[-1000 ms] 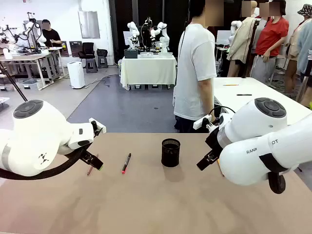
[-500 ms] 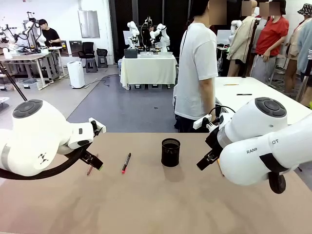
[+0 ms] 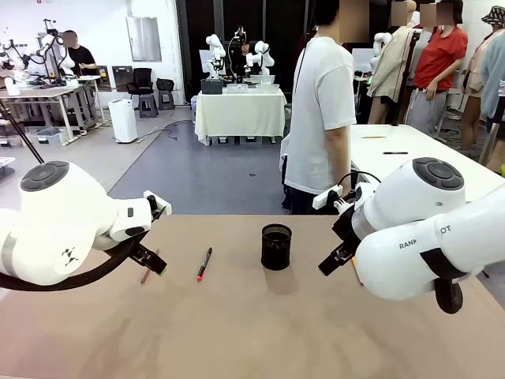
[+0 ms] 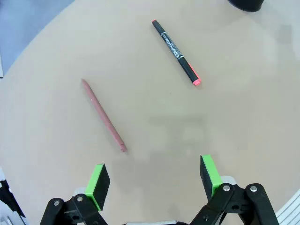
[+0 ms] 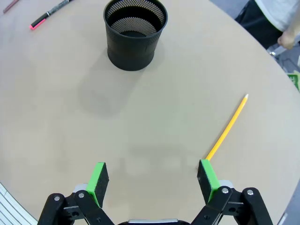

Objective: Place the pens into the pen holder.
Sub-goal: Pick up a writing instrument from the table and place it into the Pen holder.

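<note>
The black mesh pen holder (image 3: 276, 246) stands upright mid-table with nothing inside it (image 5: 135, 35). Left of it lie a black pen with a red tip (image 3: 204, 264) and a reddish-brown pen (image 3: 147, 271). My left gripper (image 3: 151, 262) hovers open above the reddish-brown pen (image 4: 103, 115), which lies ahead of its fingers (image 4: 153, 180), with the black pen (image 4: 176, 47) farther off. My right gripper (image 3: 335, 259) hangs open right of the holder. A yellow pencil (image 5: 228, 127) lies just beyond its right-hand finger, and the gripper (image 5: 153, 180) holds nothing.
A person in a white shirt (image 3: 319, 118) stands at the table's far edge, turned sideways. The tan tabletop (image 3: 237, 332) is bare toward me. A second table (image 3: 410, 146) with pens on it stands behind at the right.
Neither arm nor any pen has moved. The person at the far side has shifted slightly to the right.
</note>
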